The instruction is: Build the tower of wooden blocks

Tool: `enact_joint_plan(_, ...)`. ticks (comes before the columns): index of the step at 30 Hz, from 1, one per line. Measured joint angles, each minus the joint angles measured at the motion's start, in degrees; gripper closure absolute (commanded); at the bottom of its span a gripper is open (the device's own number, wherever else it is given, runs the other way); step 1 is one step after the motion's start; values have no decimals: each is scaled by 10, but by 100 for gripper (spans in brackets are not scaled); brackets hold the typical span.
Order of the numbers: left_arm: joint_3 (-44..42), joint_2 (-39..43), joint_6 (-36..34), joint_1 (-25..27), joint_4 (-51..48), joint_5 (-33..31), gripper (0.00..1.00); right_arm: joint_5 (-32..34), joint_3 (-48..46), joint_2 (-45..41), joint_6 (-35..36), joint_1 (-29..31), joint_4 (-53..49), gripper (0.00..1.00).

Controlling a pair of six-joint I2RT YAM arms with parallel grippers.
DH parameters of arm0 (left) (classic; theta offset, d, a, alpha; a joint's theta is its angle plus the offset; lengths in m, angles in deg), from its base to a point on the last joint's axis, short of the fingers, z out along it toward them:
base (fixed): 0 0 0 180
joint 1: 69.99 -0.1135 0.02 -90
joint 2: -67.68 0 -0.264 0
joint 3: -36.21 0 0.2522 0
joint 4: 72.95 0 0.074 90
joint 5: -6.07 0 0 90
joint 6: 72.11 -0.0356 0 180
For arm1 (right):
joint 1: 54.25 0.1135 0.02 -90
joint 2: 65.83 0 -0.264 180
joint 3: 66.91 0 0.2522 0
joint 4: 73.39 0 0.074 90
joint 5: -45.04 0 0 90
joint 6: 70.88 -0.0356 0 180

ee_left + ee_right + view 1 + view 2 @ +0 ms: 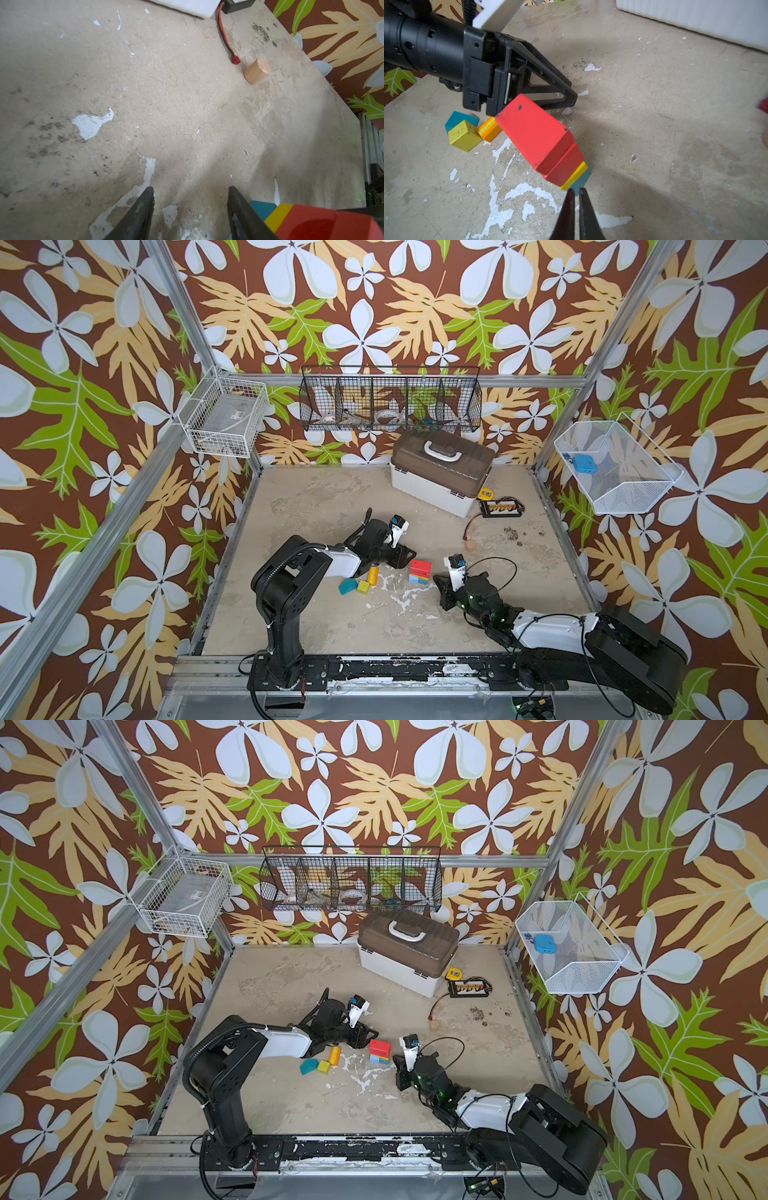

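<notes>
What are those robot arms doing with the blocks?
They are building a block tower. It is four blocks high: blue, yellow, then two red. The left gripper is open and empty beside it; the right gripper is shut near its base. A teal roof piece, yellow cube and orange cylinder lie loose nearby.

Loose blocks (364,587) left of tower (419,572)

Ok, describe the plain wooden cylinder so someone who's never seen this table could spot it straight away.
Find the white case with the brown lid at the back of the table. A red-and-black cable trails from beside it toward the middle, and the wood cylinder sits just by its red plug. It's the only unpainted block, alone, apart from the painted tower.
</notes>
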Motion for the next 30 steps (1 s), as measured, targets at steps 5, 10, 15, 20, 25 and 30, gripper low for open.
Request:
enact_joint_plan(5, 0, -2, -5, 0, -10, 12, 42, -2, 0, 1, 2, 0, 0, 92)
enact_joint_plan(10, -9, 6, -7, 0, -11, 24, 42, -2, 0, 1, 2, 0, 0, 92)
enact_joint_plan(15, -13, 11, -7, 0, -11, 30, 42, -4, 2, 2, 2, 0, 0, 92)
enact_joint_plan(20, -17, 14, -9, 0, -11, 33, 43, -10, 2, -1, 2, 0, 0, 92)
enact_joint_plan(25, -19, 14, -11, 0, -11, 35, 43, -12, 2, -4, 2, 0, -3, 92)
enact_joint_plan(30, -21, 14, -16, 0, -10, 37, 44, -12, 2, -7, 2, 0, -3, 92)
